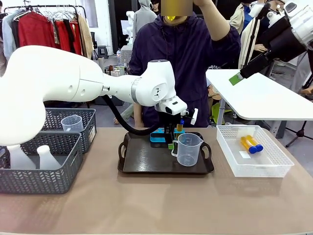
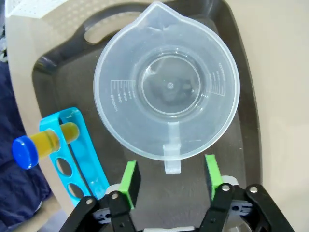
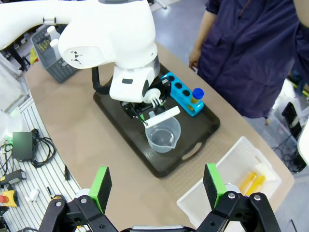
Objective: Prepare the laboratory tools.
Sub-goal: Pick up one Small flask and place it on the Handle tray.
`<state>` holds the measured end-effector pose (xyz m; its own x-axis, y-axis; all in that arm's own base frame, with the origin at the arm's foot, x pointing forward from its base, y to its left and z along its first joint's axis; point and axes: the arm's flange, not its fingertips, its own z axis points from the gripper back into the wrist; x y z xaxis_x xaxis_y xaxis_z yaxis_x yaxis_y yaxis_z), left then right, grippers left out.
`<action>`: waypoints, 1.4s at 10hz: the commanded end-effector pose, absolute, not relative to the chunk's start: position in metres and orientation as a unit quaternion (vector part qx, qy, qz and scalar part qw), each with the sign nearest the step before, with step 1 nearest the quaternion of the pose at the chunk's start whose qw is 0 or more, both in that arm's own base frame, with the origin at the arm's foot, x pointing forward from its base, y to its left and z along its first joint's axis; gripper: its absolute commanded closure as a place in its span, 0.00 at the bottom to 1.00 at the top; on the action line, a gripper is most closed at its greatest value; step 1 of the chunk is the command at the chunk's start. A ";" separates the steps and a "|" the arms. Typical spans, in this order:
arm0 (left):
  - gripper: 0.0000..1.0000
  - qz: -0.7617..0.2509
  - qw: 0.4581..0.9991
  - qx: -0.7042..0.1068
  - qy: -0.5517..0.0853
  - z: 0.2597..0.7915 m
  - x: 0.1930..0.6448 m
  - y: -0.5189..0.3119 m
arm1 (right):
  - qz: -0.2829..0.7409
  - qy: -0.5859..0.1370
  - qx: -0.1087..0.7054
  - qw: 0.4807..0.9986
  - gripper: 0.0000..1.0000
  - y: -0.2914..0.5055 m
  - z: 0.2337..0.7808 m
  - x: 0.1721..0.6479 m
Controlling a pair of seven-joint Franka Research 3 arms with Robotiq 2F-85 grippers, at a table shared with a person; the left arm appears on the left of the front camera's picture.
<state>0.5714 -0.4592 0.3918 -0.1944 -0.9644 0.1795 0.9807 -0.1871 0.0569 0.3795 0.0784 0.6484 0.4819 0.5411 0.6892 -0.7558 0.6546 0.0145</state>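
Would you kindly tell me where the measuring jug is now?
Front view: the measuring jug stands on the black tray, right of the blue rack.

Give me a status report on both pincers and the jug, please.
Left pincer open, straddling handle. Right pincer open, held high. Jug upright on tray. Nothing blocking.

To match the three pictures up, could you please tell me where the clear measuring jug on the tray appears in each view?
Front view: the measuring jug stands at picture centre, on the dark tray's right half.
Left wrist view: the measuring jug is upper centre, seen from above, handle downward.
Right wrist view: the measuring jug sits mid-picture, under the white left arm.
Shared landmark: the blue test tube rack beside it.
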 end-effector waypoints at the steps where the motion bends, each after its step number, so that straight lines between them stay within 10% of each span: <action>1: 0.00 -0.759 0.644 -0.039 -0.091 0.415 0.564 -0.450 | 0.385 -0.338 0.171 0.841 0.00 0.078 0.649 0.380; 14: 0.00 -0.508 0.852 0.105 -0.070 0.585 0.476 -0.262 | 0.385 -0.338 0.171 0.841 0.00 0.078 0.649 0.380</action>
<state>0.4955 -0.2740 0.5875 0.4060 -0.9132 0.0353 0.8907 0.4040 0.2086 0.3795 0.0782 0.6484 0.4822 0.5408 0.6892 -0.7555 0.6549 0.0146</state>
